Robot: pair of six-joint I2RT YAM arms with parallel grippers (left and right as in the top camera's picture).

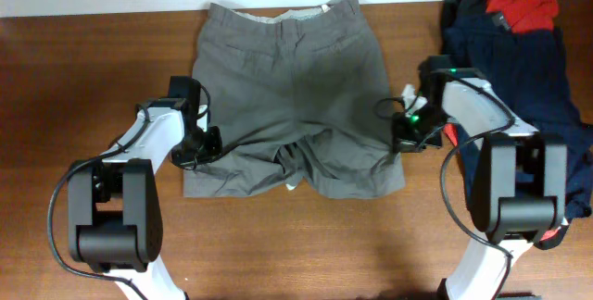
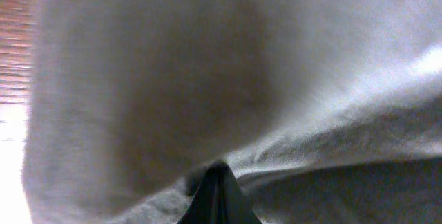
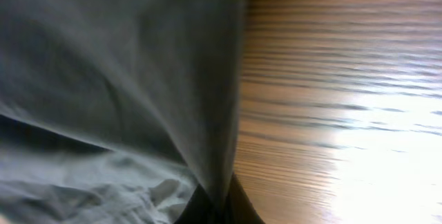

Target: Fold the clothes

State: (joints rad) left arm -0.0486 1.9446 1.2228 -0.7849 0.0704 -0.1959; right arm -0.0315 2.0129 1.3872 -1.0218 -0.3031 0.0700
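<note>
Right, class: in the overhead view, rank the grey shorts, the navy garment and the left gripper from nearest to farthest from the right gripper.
From the right gripper:
1. grey shorts: their edge is right at it, on its left.
2. navy garment: piled on its right.
3. left gripper: across the shorts, at their opposite edge.

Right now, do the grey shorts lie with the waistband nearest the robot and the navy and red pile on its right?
Not quite: the overhead view shows the shorts with waistband on the far side, leg hems nearest the robot. The navy and red pile is on its right.
</note>
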